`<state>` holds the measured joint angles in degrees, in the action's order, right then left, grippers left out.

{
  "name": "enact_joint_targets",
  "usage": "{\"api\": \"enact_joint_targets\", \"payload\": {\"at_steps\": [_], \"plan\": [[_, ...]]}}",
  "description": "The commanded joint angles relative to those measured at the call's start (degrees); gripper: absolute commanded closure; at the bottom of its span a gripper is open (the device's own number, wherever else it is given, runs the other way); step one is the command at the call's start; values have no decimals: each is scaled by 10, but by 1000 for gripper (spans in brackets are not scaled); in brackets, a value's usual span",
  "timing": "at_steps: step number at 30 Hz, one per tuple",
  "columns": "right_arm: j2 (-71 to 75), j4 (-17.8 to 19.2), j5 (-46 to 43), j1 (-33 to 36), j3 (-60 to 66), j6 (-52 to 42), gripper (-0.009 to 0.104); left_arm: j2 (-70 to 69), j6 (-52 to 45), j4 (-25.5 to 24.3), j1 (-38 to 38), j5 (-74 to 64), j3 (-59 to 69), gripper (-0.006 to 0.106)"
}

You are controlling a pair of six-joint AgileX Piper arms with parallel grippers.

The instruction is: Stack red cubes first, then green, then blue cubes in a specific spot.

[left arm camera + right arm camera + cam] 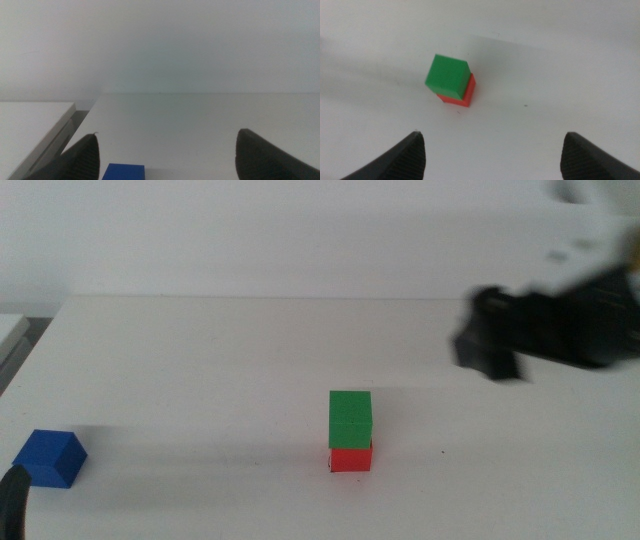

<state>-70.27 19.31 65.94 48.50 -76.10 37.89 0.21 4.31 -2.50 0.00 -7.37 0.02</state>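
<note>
Just below the centre of the middle view: green cube (350,418) sitting on top of red cube (351,458), the two touching, the green one turned slightly off the red one's edges so a strip of red shows at one side in the right wrist view. Same pair seen from the right wrist camera, green cube (448,76) above red cube (465,96), lying ahead of the jaws and well apart from them.

At the lower left of the middle view: blue cube (50,457), flat on the white table (220,370), far from the stack. Just beside it, at the bottom left corner of the frame, a dark jaw tip of the left gripper (14,500). In the left wrist view, left gripper (167,155) with jaws spread wide, nothing between the pads, and the top face of the blue cube (123,171) peeping in at the bottom edge, close to one jaw.

At the upper right of the middle view: right gripper (488,350), blurred, raised above the table and off to the right of the stack. In the right wrist view, right gripper (492,155) with jaws spread wide and holding nothing.

Along the left edge of the middle view: a pale grey ledge (10,335) beside the table.
</note>
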Motion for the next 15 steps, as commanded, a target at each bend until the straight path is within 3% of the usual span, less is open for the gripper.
{"api": "enact_joint_targets", "payload": {"at_steps": [1, 5, 11, 15], "plan": [[79, 1, -20, 0, 57, -62, 4, -2, 0, -1, 0, 8, 0, 10], [197, -19, -35, 0, 122, -159, 4, -2, 0, -1, 0, 8, 0, 10], [293, -117, -26, 1, 138, -262, 4, -2, 0, -1, 0, 8, 0, 10], [314, -141, -26, 1, 138, -289, 4, -2, 0, -1, 0, 8, 0, 10]]}}
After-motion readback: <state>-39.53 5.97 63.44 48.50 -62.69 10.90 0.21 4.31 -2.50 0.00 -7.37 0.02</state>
